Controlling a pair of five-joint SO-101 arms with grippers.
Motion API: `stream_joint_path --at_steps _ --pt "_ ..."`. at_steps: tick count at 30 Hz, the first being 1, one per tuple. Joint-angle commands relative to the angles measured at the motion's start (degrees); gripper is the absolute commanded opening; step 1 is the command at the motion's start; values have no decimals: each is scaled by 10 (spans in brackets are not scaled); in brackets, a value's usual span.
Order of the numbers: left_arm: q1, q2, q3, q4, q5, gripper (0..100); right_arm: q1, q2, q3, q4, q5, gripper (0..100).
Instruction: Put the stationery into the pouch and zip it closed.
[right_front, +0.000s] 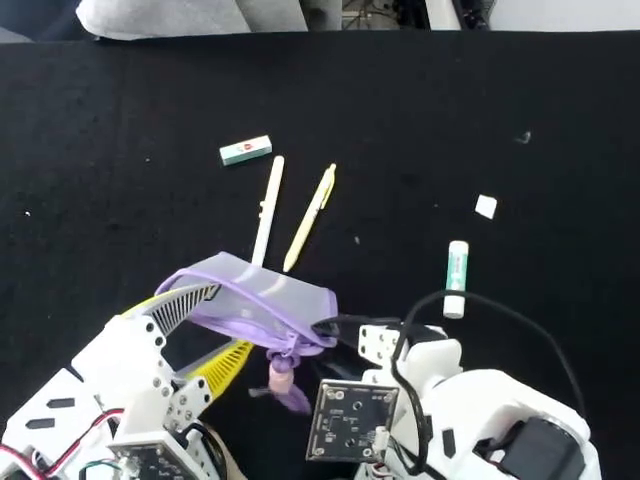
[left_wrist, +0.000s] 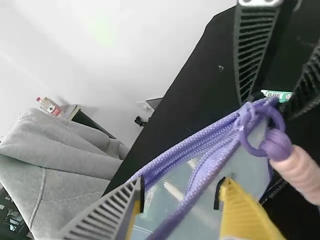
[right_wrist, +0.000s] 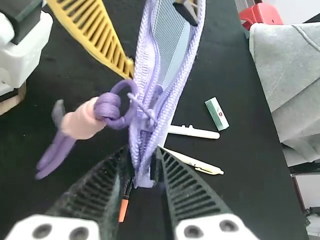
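Observation:
A translucent purple pouch hangs above the table near its front edge, held by the right arm. My left gripper, with one grey and one yellow finger, is open around the pouch at its two long edges. My right gripper, with black fingers, is shut on the pouch's zipper end. A pink bead with a purple tassel dangles from the zipper pull. On the table beyond lie a white pen, a yellow pen, a green-and-white eraser and a glue stick.
A small white piece lies to the right of the pens. The black table ends at the back, where grey cushions stand. A black cable loops over the right arm beside the glue stick.

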Motion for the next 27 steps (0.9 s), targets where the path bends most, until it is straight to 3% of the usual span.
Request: stream_joint_path --at_steps 1,7,10,19,24,27 --pt "-6 6 1 -9 -11 241 -5 4 0 -27 7 15" --pt "-6 6 1 -9 -52 21 -4 3 10 -55 -34 15" --pt "-7 6 1 -9 -66 58 -4 3 32 -64 -38 15" --pt "-7 7 1 -9 -67 30 3 3 55 -73 -41 16" --pt "-32 7 1 -9 -66 30 84 -9 56 -108 -68 16" --pt "-53 7 2 -9 -64 30 123 -48 70 -122 -91 84"
